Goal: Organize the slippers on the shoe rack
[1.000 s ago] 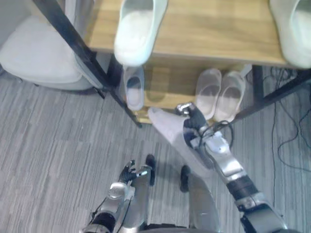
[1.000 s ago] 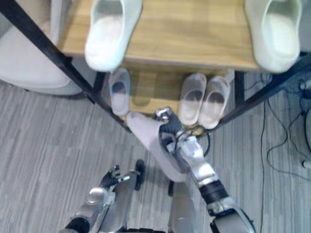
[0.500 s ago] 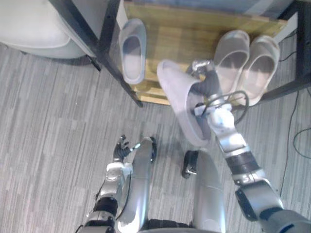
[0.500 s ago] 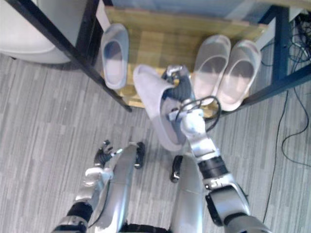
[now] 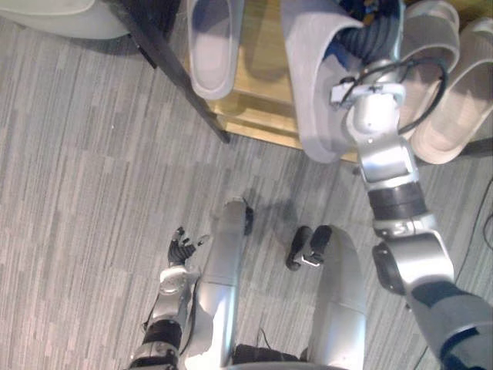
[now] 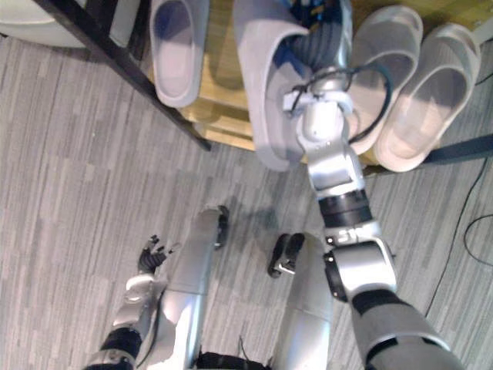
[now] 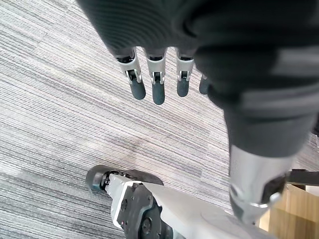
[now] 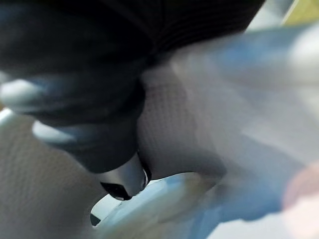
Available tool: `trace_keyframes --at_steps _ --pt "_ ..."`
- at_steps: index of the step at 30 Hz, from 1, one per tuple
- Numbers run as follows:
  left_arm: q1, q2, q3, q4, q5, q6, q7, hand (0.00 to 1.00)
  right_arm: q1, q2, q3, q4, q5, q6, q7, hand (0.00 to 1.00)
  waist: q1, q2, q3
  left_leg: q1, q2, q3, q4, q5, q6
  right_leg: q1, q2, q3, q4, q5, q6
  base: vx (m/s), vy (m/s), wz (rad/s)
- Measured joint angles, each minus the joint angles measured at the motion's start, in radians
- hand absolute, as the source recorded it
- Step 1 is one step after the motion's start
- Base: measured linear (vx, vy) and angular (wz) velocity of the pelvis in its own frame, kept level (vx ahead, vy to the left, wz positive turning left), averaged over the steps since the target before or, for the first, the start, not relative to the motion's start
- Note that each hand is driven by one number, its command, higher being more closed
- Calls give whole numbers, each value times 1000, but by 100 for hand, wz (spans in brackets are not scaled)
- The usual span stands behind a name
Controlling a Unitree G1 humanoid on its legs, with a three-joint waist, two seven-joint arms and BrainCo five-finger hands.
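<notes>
Left hand (image 5: pixel 182 248) hangs low over the grey carpet floor (image 5: pixel 77 193). In its wrist view I read the fingers (image 7: pixel 157 92) as straight and slightly spread, with nothing in them.

Further out, the right hand (image 5: pixel 368 37) reaches over the front edge of the shoe rack's lower shelf (image 5: pixel 262 69). It has hold of the grey slipper (image 5: pixel 312 85), with the dark ribbed cover emerging from the slipper's opening. The right wrist view is blurred. As far as I can tell, the thumb (image 8: pixel 124 179) is curled against the slipper's fabric upper.

The grey slipper lies toe-inward along the shelf, and its heel overhangs the front edge above the floor. I cannot tell whether its sole touches the wood.

On the shelf to its left sits a second grey slipper (image 5: pixel 212 46), just beside a black rack post (image 5: pixel 173 69). To the right lies a pair of pale slippers (image 5: pixel 454 85), the nearer one partly behind the right forearm.
</notes>
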Motion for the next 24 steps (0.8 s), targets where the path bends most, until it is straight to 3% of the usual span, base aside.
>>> trace_keyframes --at_steps 8,9,24 --pt "-3 -2 -32 -24 -28 0 18 0 -102 2 12 152 0 26 -26 100 23 0 0 -59 -13 -20 25 3 -11 -47 -15 -16 33 -18 0 -2 -4 7" --pt "-4 -1 -40 -25 -28 0 19 0 -117 2 14 179 0 29 -27 0 28 0 0 -60 -13 -22 25 3 -11 -48 -15 -17 33 -18 1 0 0 0" --pt "-18 -1 -49 -23 -33 -2 45 0 -164 24 -3 205 5 33 -93 0 36 0 0 -88 -27 -44 18 12 -25 -65 -22 -37 32 -20 4 -5 3 4"
